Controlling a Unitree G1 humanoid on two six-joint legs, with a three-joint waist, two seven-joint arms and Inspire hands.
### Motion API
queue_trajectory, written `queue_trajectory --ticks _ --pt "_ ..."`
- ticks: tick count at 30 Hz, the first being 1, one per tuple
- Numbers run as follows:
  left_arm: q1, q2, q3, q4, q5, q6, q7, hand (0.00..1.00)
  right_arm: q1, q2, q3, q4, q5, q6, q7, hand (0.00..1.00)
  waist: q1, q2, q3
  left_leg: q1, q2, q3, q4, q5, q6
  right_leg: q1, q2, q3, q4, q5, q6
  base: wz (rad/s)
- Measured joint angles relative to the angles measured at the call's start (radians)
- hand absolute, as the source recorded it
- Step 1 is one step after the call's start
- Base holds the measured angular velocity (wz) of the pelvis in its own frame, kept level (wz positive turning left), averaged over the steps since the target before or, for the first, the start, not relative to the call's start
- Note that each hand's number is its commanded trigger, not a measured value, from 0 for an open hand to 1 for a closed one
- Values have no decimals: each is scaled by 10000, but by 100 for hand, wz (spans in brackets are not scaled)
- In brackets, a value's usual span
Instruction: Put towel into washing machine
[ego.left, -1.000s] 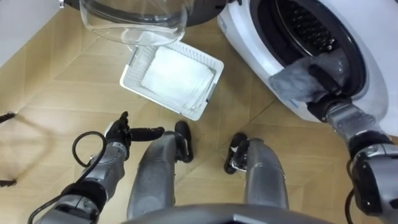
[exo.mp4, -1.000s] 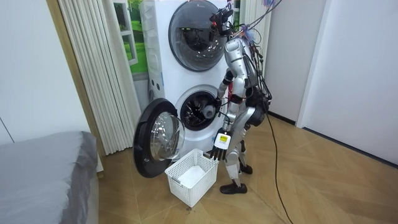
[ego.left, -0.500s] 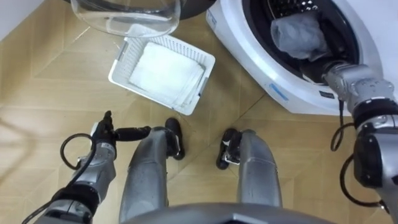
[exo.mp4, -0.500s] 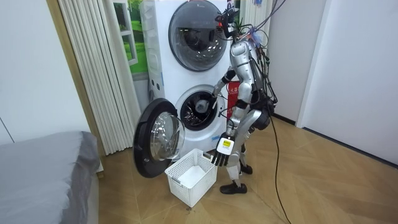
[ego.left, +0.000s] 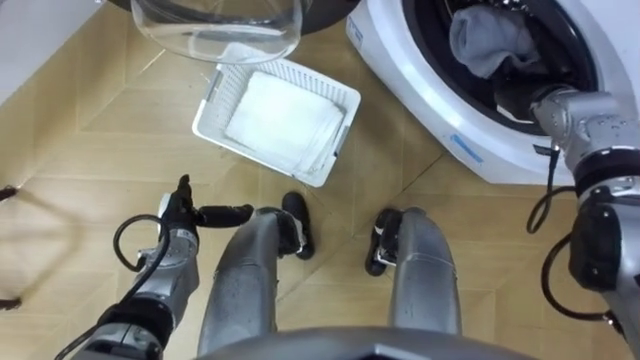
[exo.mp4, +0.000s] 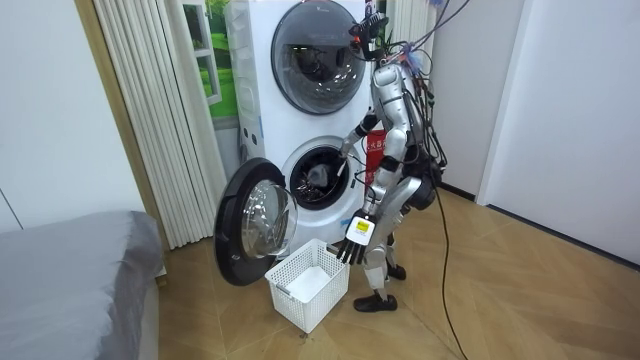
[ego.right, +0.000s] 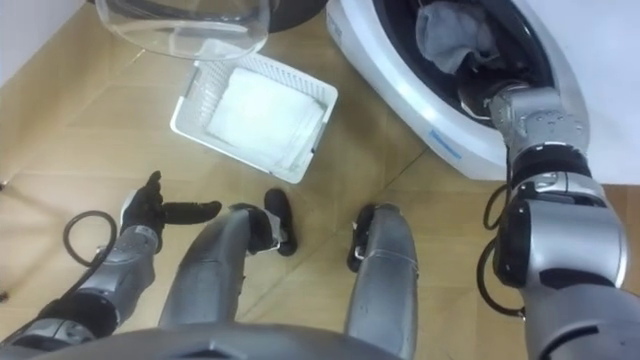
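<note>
Inside the washing machine (ego.left: 420, 90) mouth, grey towel (ego.left: 485, 40) lies bunched just above the right hand (ego.left: 520, 97), fingers hidden, grip unreadable; best shoved deeper, clear of the door seal; left hand (ego.left: 183, 212) hangs low, fingers straight, slightly apart.

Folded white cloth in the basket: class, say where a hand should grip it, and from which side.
Probably pinch the folded white cloth at a corner, from straight above: it lies flat in the white basket, whose walls block a sideways approach.
</note>
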Motion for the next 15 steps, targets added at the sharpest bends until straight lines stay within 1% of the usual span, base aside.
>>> queue_trajectory --ticks 2,4,7,10,12,13,15 --pt "14 -3 6 6 -5 7 -1 0 0 0 -24 2 121 -43 28 0 20 12 -1 2 11 3 -31 5 3 9 19 -9 -51 2 -1 -2" --pt "21 -6 6 7 -1 36 -3 0 2 0 -93 24 174 -98 26 0 91 41 0 5 75 42 -44 4 4 39 77 -21 -151 43 -5 -6" --pt "34 -4 25 12 0 149 -4 0 3 1 -335 23 309 -134 27 0 164 81 0 12 80 46 -51 2 8 75 90 -28 -195 48 15 0" --pt "229 18 107 29 35 236 -18 0 8 1 -504 28 318 -136 30 0 218 170 1 132 95 40 -142 1 8 204 142 -25 -322 66 31 0" --pt "334 19 358 278 63 288 -29 0 74 2 -606 153 338 -137 164 0 260 242 11 343 94 44 -259 3 5 419 173 -49 -439 65 33 0" --pt "343 19 406 367 63 291 -34 0 94 2 -622 184 339 -150 235 0 282 278 31 396 96 41 -276 2 4 485 179 -67 -475 65 33 0" --pt "340 86 434 782 60 290 -67 0 313 2 -706 201 372 -366 658 0 447 311 27 578 84 71 -426 2 -4 639 193 -61 -598 71 46 0"
